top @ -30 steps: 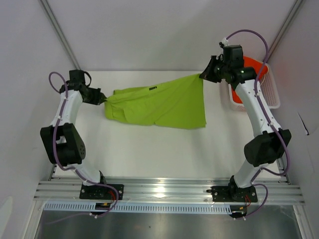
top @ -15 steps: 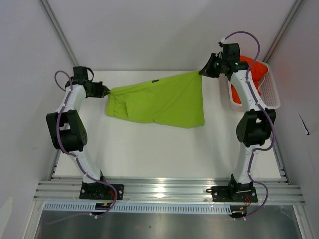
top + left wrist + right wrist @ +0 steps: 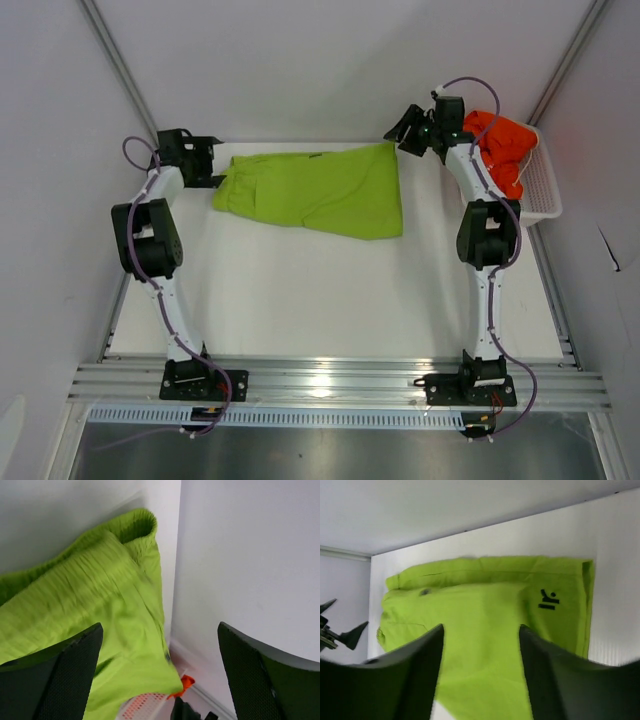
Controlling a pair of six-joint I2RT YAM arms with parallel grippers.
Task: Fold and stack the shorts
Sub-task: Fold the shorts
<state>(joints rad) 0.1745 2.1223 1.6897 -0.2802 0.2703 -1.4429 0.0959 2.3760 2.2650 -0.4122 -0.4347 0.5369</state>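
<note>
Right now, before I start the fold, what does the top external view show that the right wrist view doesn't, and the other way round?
Only the top external view shows the bright orange-red fabric shorts heaped in the white plastic mesh basket at the table's far right, plus both whole arms. Only the right wrist view shows the lime green fabric shorts' black logo clearly, and the right claw open with nothing between its fingers. Both show those green shorts spread on the white table, with the left claw just off one end.
</note>
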